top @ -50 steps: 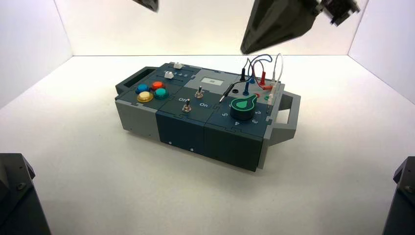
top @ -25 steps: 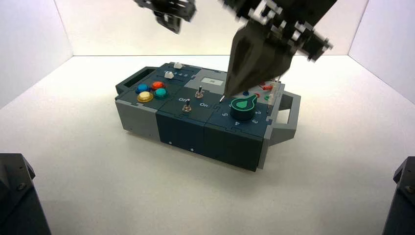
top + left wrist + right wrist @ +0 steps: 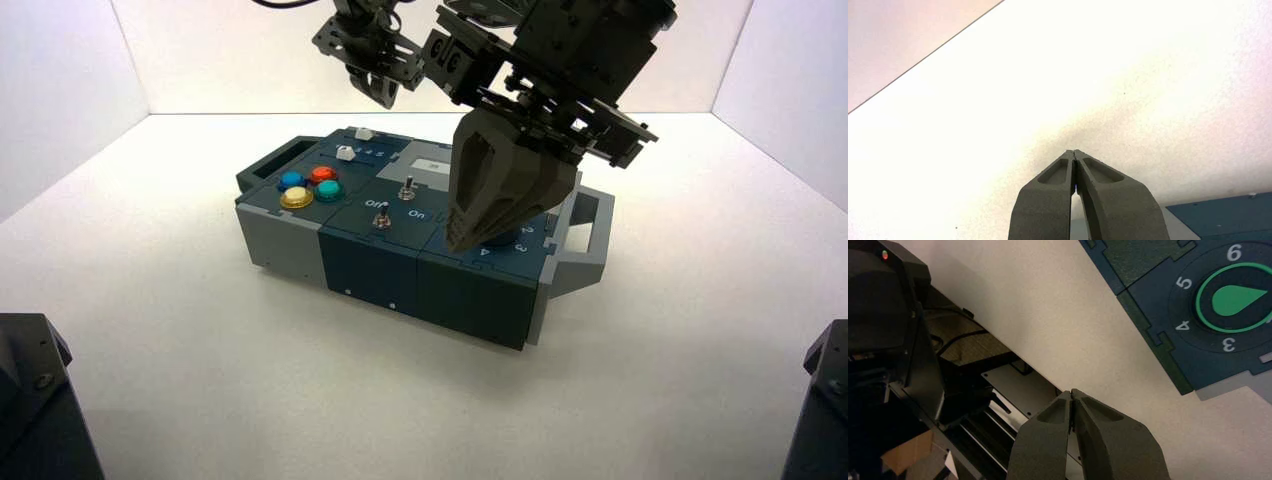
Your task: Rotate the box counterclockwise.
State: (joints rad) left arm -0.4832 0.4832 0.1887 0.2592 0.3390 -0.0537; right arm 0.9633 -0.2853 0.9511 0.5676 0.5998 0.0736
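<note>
The long dark-blue and grey box (image 3: 380, 270) lies at an angle on the white table, with grey handles at both ends. Its coloured round buttons (image 3: 310, 186) and two toggle switches (image 3: 393, 204) show. My right gripper (image 3: 455, 243) is shut and empty and hangs in front of the box's right part, hiding the green dial and the wires in the high view. The right wrist view shows its tips (image 3: 1071, 392) over the table's edge and the green dial (image 3: 1235, 297) off to one side. My left gripper (image 3: 385, 95) is shut and empty, low behind the box; its wrist view (image 3: 1074, 152) shows a box corner (image 3: 1220, 215).
White walls close the table at the back and both sides. Dark arm bases stand at the near left (image 3: 30, 400) and near right (image 3: 822, 400) corners. In the right wrist view a dark robot frame (image 3: 908, 365) lies beyond the table's edge.
Both arms have come down from the top of the high view. The right gripper has moved lower and now covers the dial and wires. The box has not moved.
</note>
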